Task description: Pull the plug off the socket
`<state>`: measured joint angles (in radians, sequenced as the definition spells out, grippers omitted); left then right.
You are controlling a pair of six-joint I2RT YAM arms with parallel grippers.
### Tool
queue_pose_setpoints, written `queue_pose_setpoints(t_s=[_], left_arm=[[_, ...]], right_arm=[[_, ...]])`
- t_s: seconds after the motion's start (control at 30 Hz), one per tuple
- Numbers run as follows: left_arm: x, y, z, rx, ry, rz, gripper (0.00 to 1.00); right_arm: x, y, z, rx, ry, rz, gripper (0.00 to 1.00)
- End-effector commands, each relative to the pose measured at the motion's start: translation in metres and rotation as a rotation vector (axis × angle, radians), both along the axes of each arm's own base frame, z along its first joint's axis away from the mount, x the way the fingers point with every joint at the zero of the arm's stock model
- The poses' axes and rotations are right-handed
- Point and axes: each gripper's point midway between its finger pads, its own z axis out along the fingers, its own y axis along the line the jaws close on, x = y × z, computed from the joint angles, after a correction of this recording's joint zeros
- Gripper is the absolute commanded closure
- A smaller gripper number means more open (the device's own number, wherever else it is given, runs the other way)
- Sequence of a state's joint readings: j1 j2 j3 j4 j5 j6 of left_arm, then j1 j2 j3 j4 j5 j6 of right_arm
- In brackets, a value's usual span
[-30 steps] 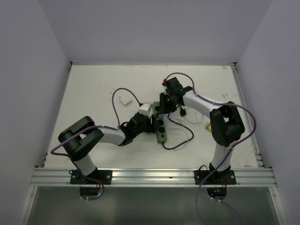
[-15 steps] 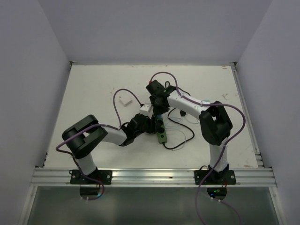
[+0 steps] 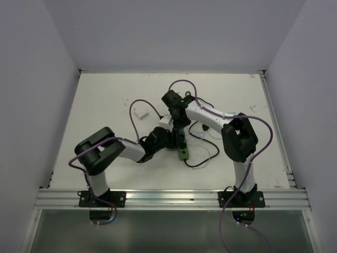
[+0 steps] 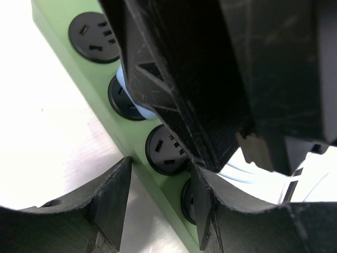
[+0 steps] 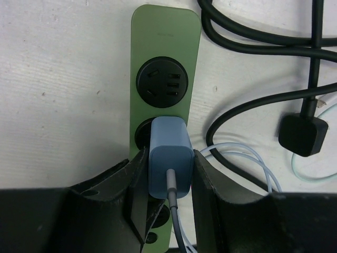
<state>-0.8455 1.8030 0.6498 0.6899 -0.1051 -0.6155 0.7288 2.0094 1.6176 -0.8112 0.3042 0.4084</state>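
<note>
Downward, right fingers (image 5: 210,205) tight around plug (image 5: 168,150).

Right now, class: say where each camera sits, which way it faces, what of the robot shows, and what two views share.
Top external: above and behind the bases, facing down onto the table; left arm and right arm show.
Left wrist: on the left arm, close over the green power strip; left gripper straddles it.
Right wrist: on the right arm, facing down; right gripper clamps the blue plug.
Shared: both wrist views show strip and plug.
</note>
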Motion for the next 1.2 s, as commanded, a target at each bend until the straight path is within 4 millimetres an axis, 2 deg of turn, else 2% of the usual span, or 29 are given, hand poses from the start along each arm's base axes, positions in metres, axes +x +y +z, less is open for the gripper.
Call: queue_pose_setpoints(t_s=[0.0,0.23,0.37,0.4,0.43,0.47,0.5,0.53,0.57,0.63,0.77,0.87,1.0,1.03,1.07,1.13,1.17], left_arm=[[-0.031,0.053,-0.085,0.329,0.186,0.007,0.50],[-0.030,0.054,-0.094,0.368,0.209,0.018,0.53],[-0.031,0.053,-0.095,0.372,0.210,0.011,0.58],[-0.031,0.053,-0.095,0.371,0.210,0.010,0.59],[-0.031,0.053,-0.095,0.370,0.209,0.008,0.59],[-0.031,0.053,-0.096,0.373,0.211,0.008,0.59],[-0.032,0.054,-0.096,0.373,0.212,0.010,0.60],[-0.031,0.055,-0.097,0.376,0.211,0.016,0.60],[-0.031,0.056,-0.096,0.377,0.211,0.019,0.60],[-0.031,0.055,-0.096,0.375,0.211,0.020,0.60],[-0.031,0.055,-0.097,0.375,0.212,0.017,0.63],[-0.033,0.055,-0.099,0.378,0.218,0.013,0.63],[-0.032,0.055,-0.099,0.376,0.216,0.013,0.63],[-0.032,0.054,-0.099,0.376,0.218,0.012,0.63],[-0.032,0.055,-0.099,0.378,0.218,0.013,0.63],[-0.031,0.054,-0.101,0.382,0.219,0.013,0.63],[-0.031,0.054,-0.101,0.382,0.221,0.012,0.63]], right_arm=[[0.006,-0.001,0.036,-0.103,-0.108,0.066,1.00],[0.008,0.000,0.044,-0.122,-0.123,0.071,1.00],[0.001,-0.001,0.035,-0.113,-0.090,0.089,1.00],[0.002,0.003,0.036,-0.075,-0.093,0.093,1.00],[-0.007,0.007,0.026,-0.027,-0.044,0.106,1.00],[-0.006,0.005,0.022,0.023,-0.019,0.086,1.00],[-0.002,0.010,0.028,0.095,-0.035,0.080,1.00],[-0.012,0.013,0.018,0.151,0.019,0.088,1.00],[-0.005,0.011,0.019,0.207,0.011,0.057,1.00],[-0.010,0.004,0.018,0.263,0.034,0.038,1.00],[-0.006,-0.004,0.023,0.428,0.055,-0.002,1.00],[-0.005,-0.011,0.020,0.472,0.075,-0.025,1.00],[0.000,-0.020,0.019,0.390,0.049,-0.039,1.00],[0.005,-0.020,0.025,0.367,0.021,-0.037,1.00],[-0.002,-0.018,0.022,0.314,0.038,-0.013,1.00],[0.004,-0.016,0.031,0.209,-0.029,0.007,1.00],[0.001,-0.020,0.030,0.153,-0.024,0.005,1.00]])
